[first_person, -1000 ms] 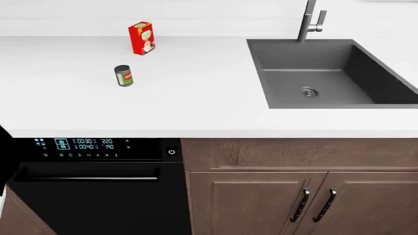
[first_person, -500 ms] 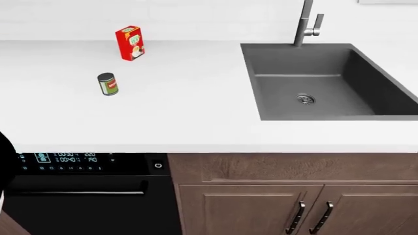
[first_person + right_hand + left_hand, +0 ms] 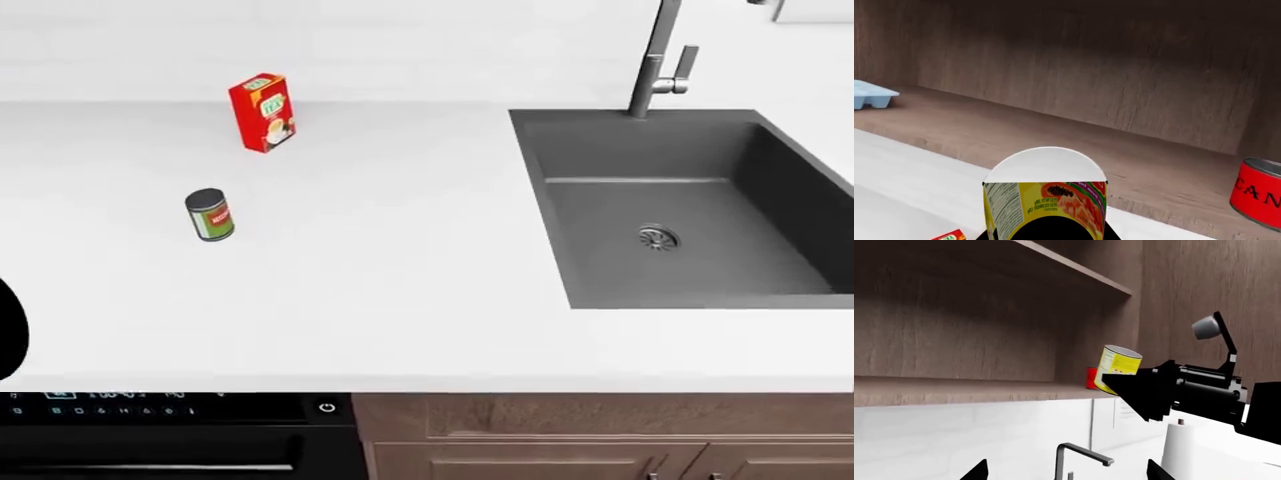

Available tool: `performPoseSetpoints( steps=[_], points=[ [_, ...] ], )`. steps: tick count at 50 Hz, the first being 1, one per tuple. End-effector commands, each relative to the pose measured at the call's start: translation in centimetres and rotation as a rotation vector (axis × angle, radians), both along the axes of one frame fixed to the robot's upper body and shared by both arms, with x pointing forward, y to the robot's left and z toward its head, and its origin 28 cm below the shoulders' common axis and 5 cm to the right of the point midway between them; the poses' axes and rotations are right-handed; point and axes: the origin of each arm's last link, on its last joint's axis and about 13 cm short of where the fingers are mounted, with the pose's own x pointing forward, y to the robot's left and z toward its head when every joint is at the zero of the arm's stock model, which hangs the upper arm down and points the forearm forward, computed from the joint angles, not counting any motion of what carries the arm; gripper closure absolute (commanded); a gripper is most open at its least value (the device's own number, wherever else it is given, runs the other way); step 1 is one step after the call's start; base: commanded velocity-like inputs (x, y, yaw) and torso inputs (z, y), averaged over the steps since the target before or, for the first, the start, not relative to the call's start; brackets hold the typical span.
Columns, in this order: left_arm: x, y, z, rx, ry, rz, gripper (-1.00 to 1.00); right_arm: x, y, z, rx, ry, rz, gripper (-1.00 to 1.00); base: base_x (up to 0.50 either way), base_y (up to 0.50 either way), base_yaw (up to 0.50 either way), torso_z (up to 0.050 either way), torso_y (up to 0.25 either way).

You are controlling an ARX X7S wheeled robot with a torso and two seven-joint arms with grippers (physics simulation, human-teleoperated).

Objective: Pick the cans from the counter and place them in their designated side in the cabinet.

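The right hand [image 3: 1121,382] pinches the yellow can [image 3: 1116,367] and holds it up at the open wooden cabinet [image 3: 954,340], at centre right of the left wrist frame. In the right wrist view the same can fills the bottom centre, its pale top facing the cabinet's shelf [image 3: 1074,150]; a red can [image 3: 1256,192] stands on that shelf at the right edge and a pale blue tray [image 3: 871,95] lies at the left edge. In the head view the dark green can [image 3: 210,215] stands upright at left on the white worktop [image 3: 400,260], below the red box [image 3: 262,112] and apart from it. The grey sink [image 3: 681,210] sits at right. Of the left hand only two dark tips show, so I cannot tell its state.
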Motion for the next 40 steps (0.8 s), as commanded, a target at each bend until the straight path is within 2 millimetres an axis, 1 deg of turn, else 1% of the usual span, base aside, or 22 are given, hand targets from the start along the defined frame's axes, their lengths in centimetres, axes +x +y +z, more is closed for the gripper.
performPoseSetpoints(
  steps=[1, 8, 14, 31, 37, 40],
  points=[
    [0.1, -0.14, -0.12, 0.006, -0.002, -0.008, -1.0, -0.16, -0.04, 0.22, -0.005, -0.012, 0.002, 1.0, 0.33, 0.0, 0.0, 0.0, 0.0],
    [0.32, -0.13, -0.25, 0.004, -0.003, -0.005, -1.0, -0.16, -0.04, 0.22, -0.005, -0.012, 0.002, 1.0, 0.33, -0.08, 0.0, 0.0, 0.0],
    [0.1, -0.1, -0.11, 0.003, -0.003, -0.003, -1.0, -0.16, -0.04, 0.22, -0.005, -0.012, 0.002, 1.0, 0.32, -0.34, 0.0, 0.0, 0.002],
    [-0.21, -0.13, 0.27, 0.006, -0.006, -0.001, -1.0, -0.16, -0.04, 0.22, -0.005, -0.012, 0.002, 1.0, 0.21, -0.01, 0.0, 0.0, 0.001],
    [-0.13, -0.14, 0.2, 0.006, -0.007, -0.001, -1.0, -0.16, -0.04, 0.22, -0.005, -0.012, 0.002, 1.0, 0.19, -0.33, 0.0, 0.0, 0.002],
    [-0.16, -0.15, 0.25, 0.006, -0.007, -0.002, -1.0, -0.16, -0.04, 0.22, -0.005, -0.012, 0.002, 1.0, 0.17, -0.01, 0.0, 0.0, 0.0]
  ],
)
